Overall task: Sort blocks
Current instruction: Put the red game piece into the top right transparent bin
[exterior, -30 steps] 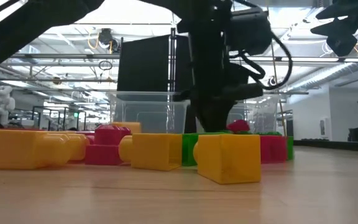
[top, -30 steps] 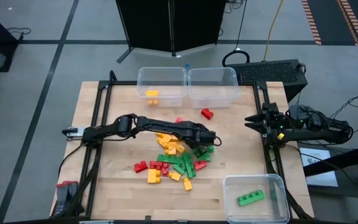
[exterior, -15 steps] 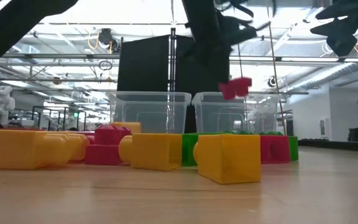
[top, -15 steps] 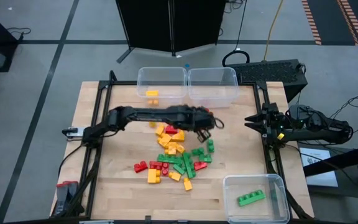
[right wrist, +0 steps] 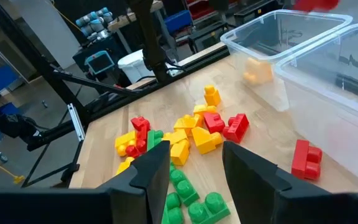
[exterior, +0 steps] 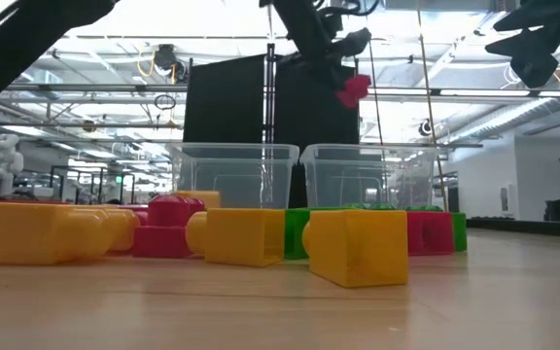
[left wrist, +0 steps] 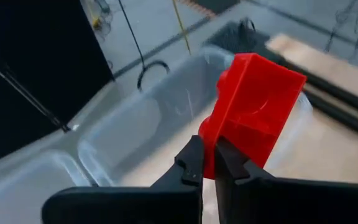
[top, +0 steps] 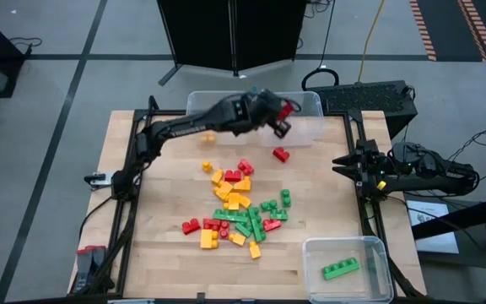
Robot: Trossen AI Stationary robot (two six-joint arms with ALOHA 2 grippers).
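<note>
Left gripper (top: 282,118) clamped on red block (left wrist: 250,112), raised above right clear bin (top: 304,127).

The small red plastic block (left wrist: 252,111) is smooth and a bit shiny, and light glints on its flat side. The two dark fingers (left wrist: 191,163) pinching it look like hard matt plastic. The see-through plastic bins (top: 288,117) are thin, glossy and smooth. The pale wooden table top (top: 165,217) is matt, with fine lines of grain. The heap of red, yellow and green plastic blocks (top: 239,211) looks smooth and shiny. The black frame (top: 138,142) around the table looks like matt metal.
</note>
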